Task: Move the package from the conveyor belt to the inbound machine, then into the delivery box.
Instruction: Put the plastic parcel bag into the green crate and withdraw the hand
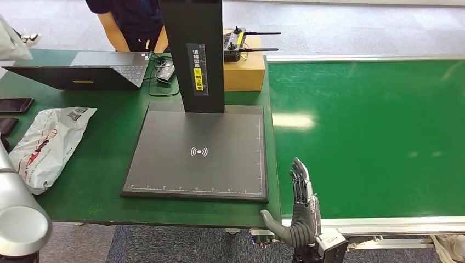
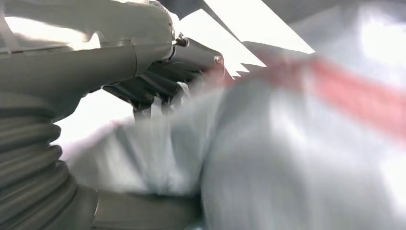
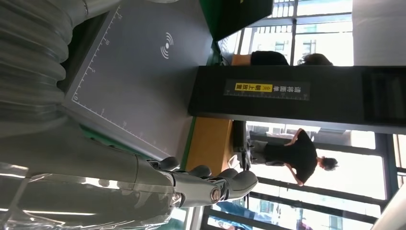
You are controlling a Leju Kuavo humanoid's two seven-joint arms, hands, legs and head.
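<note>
green tabletop [image 1: 104, 181] carries the dark inbound machine [image 1: 197, 153] plate with its black post, a laptop [image 1: 82, 71] and a cardboard box [image 1: 244, 71]; green conveyor belt [image 1: 373, 137] to the right. person [image 1: 131, 22] behind. white package [image 1: 49, 145] lies on tabletop left of the plate. left hand [image 2: 158, 81] at another white package, raised off the table, grip unclear. right hand [image 1: 299, 211] fingers straight, holding nothing, at belt's near edge.

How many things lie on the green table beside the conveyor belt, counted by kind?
Package, white plastic bag: 1
Scanning machine with dark platform: 1
Laptop: 1
Cardboard box: 1
Remote controller, on the box: 1
Dark phones or tablets at the left edge: 2
Small grey device on a cable, beside the laptop: 1
Total: 8
</note>
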